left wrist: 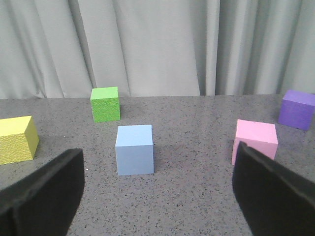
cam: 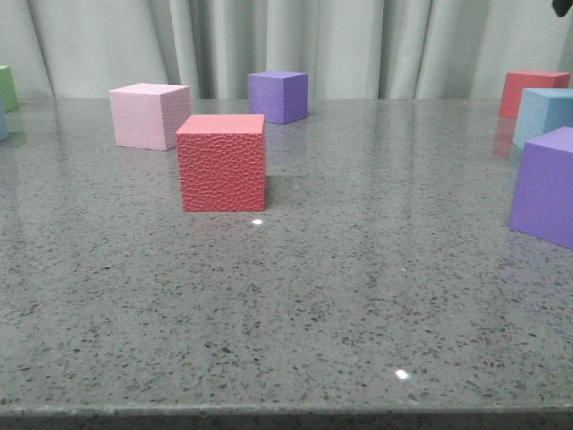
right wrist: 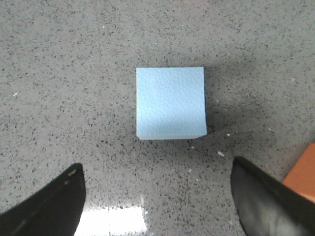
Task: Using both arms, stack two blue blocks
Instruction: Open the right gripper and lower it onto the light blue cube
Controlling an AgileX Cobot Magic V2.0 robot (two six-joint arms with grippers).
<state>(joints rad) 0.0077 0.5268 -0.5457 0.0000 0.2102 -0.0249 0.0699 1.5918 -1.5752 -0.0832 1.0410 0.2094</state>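
Observation:
One pale blue block [left wrist: 134, 149] stands on the table in the left wrist view. It lies ahead of my left gripper [left wrist: 157, 196], whose black fingers [left wrist: 44, 196] stand wide apart with nothing between them. The other blue block [right wrist: 171, 102] is seen from above in the right wrist view, just beyond my right gripper [right wrist: 157, 196], which is open and empty too. In the front view this block [cam: 546, 115] sits at the far right, between a red cube and a purple cube. Only a dark tip of a gripper's fingers shows in the front view, at the top right corner.
A red cube [cam: 221, 161], a pink cube [cam: 149, 115] and a purple cube [cam: 278, 96] stand mid-table. At the right are a red cube [cam: 533, 90] and a purple cube [cam: 546, 184]. A green cube [left wrist: 105, 103] and a yellow cube [left wrist: 17, 139] stand near the left block.

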